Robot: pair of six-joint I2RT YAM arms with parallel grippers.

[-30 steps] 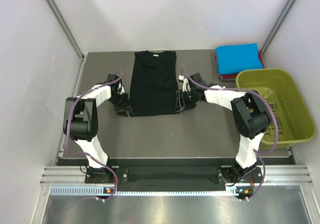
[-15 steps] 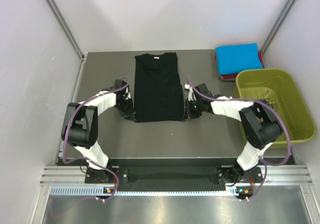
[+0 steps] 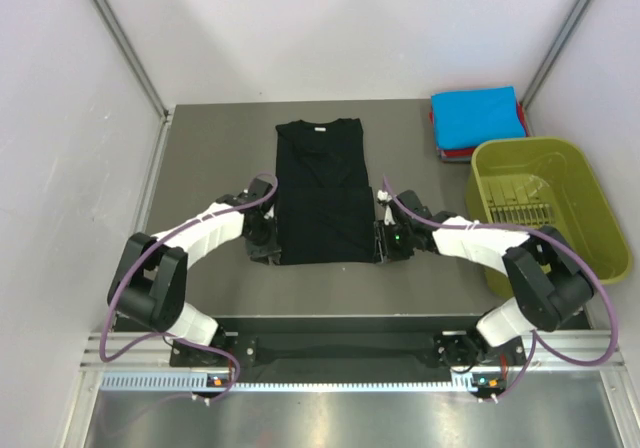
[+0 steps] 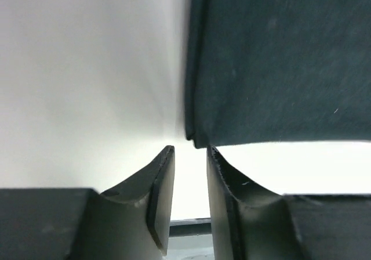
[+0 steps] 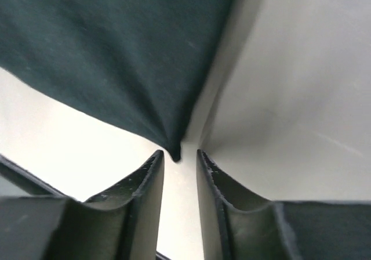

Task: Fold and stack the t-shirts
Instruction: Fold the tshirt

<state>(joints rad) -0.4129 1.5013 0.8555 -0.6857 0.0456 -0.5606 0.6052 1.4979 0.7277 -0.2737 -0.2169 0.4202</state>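
Left hand [image 3: 262,240] at the near-left corner of the black t-shirt [image 3: 320,190], fingers slightly apart, gripping nothing; the corner lies just ahead of them. Shirt centred on the bench [image 3: 200,158], long axis running from arms to far wall. Right hand [image 3: 386,240] mirrors this at the near-right corner, likewise parted and empty.

No readable text, labels or numbers anywhere (neck tag too small).

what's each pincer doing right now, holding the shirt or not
left pincer: open, empty, at the black shirt's near left corner
right pincer: open, empty, at its near right corner
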